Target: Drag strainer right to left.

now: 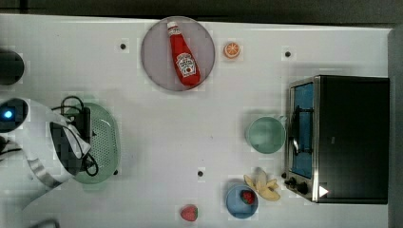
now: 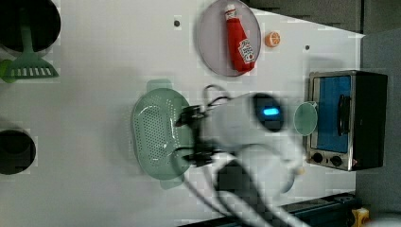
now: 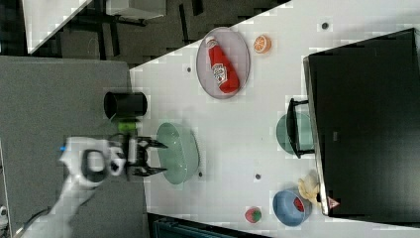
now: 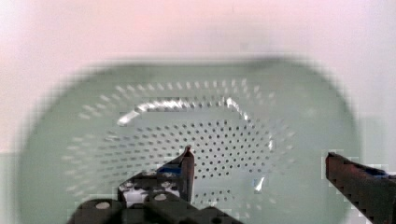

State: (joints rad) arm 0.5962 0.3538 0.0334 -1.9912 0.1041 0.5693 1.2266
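The strainer [image 1: 105,137] is a pale mint-green oval colander dotted with small holes, lying on the white table at the top view's left. My gripper [image 1: 89,142] hangs over it, open, with nothing between its fingers. In the right view the gripper [image 3: 161,157] reaches across the near rim of the strainer [image 3: 181,151]. The wrist view has the gripper [image 4: 259,154] over the strainer [image 4: 210,116], one fingertip [image 4: 187,156] above the holed floor and the other near an end. The left view shows the gripper [image 2: 183,137] at the strainer's [image 2: 156,132] right rim. Whether the fingers touch it I cannot tell.
A mint-green cup [image 1: 265,134] stands beside the toaster oven [image 1: 349,137] at the top view's right. Near them are a blue bowl [image 1: 235,204] holding a strawberry, a banana peel [image 1: 262,186] and a loose strawberry [image 1: 188,213]. A ketchup bottle [image 1: 183,54] lies on a grey plate by an orange half [image 1: 232,50].
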